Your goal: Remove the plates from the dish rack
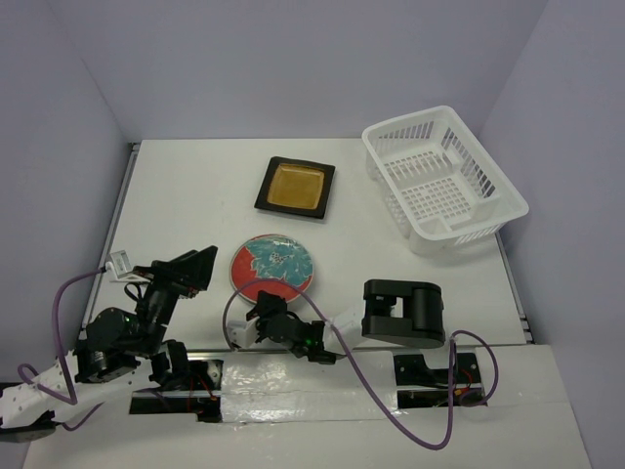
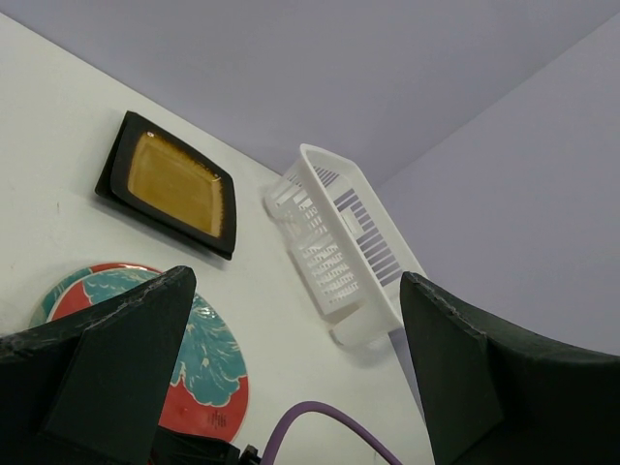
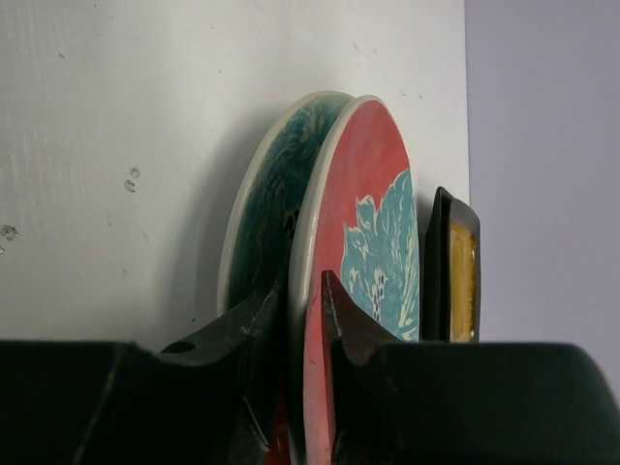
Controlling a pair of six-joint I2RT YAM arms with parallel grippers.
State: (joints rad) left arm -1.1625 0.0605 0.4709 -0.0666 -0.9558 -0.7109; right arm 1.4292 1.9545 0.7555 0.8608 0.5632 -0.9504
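Straddles the near rim of the upper round plate point(image 1: 278, 262) with the right gripper point(image 1: 256, 315), just below the middle of the top view. Shows, in the right wrist view, one finger point(image 3: 254, 334) slipped under that plate and the other point(image 3: 351, 334) over its red and teal face, jaws opening slightly around the rim. Leaves a gap at the near edge over the lower round plate point(image 3: 266, 223), which lies on the white table point(image 1: 176, 195); cannot tell whether the two touch farther back. Holds the left gripper point(image 1: 190, 269) at lower left of the top view, just left of the round plates and apart from them, fingers point(image 2: 126, 349) spread wide with nothing between. Has the amber square plate point(image 1: 296, 188) flat on the table above centre, apart from the round pair. Has the dish rack point(image 1: 444, 181) upright at upper right, well apart from both grippers.
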